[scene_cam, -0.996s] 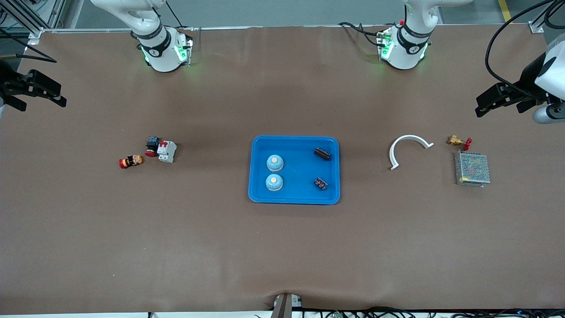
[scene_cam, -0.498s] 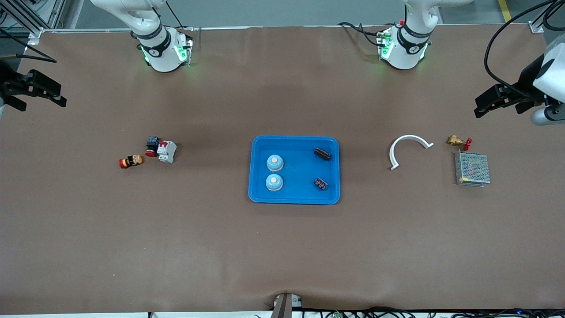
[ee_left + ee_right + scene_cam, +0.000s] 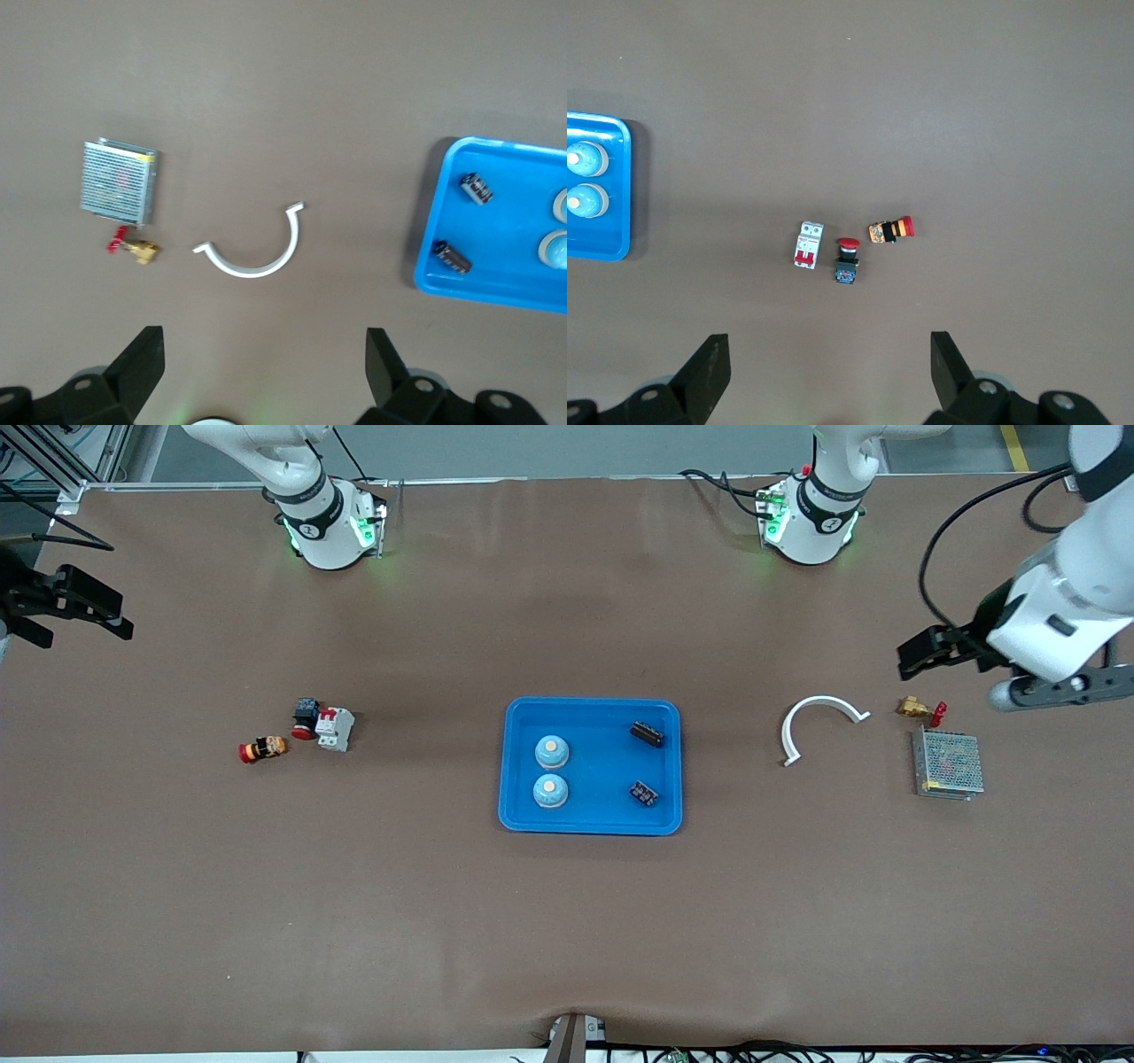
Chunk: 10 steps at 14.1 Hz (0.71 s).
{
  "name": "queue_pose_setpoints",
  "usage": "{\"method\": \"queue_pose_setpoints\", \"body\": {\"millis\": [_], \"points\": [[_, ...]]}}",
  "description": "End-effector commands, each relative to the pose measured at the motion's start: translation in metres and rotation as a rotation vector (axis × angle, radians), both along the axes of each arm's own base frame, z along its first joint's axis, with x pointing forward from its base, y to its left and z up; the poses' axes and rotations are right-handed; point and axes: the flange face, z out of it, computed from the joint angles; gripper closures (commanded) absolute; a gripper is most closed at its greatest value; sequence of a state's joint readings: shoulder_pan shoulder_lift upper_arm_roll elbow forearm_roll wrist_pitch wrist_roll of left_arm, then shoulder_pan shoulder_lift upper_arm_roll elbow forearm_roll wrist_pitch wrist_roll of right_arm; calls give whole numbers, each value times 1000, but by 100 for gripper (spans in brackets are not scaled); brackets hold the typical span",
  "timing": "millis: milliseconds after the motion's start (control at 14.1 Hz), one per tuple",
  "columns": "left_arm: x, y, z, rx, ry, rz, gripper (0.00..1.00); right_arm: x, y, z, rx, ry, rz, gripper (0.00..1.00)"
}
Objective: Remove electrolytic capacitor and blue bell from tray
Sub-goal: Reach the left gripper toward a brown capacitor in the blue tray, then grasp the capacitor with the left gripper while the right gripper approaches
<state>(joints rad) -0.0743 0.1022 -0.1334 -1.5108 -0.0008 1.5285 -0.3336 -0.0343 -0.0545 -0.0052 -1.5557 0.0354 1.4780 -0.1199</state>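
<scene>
Both grippers' fingers wide, empty; left gripper (image 3: 917, 657) moved inward above brass valve (image 3: 912, 708); right gripper (image 3: 80, 607) unmoved.

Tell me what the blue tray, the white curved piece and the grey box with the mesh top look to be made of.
Blue tray: likely moulded plastic, smooth with a uniform colour and rounded rim.
White curved piece: probably plastic, plain matte white and thin.
Grey box: apparently sheet metal, silvery with a perforated grille top.

My work surface is a wide brown matte table (image 3: 567, 921), evenly lit; a grey floor strip (image 3: 567, 447) runs along its edge by my bases.
</scene>
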Motion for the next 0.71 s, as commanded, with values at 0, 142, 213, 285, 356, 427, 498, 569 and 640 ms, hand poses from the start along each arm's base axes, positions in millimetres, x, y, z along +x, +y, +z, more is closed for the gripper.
{"method": "queue_pose_setpoints", "body": {"millis": [0,142,213,285,356,427,498,569,640], "points": [[-9,-55,-41,-11,-11,82,0,3,4,3,13,4,-7,0],[-19,-95,-78,-6,-29,157,0,6,10,-4,13,17,6,0],[-25,-106,-97,-6,-34,178,0,11,11,-10,14,27,7,0],[-27,-109,-117,-11,-45,208,0,13,16,-14,14,31,16,0],[-32,-121,-136,-16,-52,234,0,14,17,-12,12,29,19,0],[-38,-135,-157,-15,-45,269,0,14,15,-12,14,28,15,0],[-42,-149,-175,-18,-44,317,0,14,18,-14,14,31,19,0],[-46,-164,-192,-18,-36,367,0,16,22,-16,12,34,28,0],[-50,-181,-208,-15,-26,406,0,20,31,-21,12,37,41,0]]}}
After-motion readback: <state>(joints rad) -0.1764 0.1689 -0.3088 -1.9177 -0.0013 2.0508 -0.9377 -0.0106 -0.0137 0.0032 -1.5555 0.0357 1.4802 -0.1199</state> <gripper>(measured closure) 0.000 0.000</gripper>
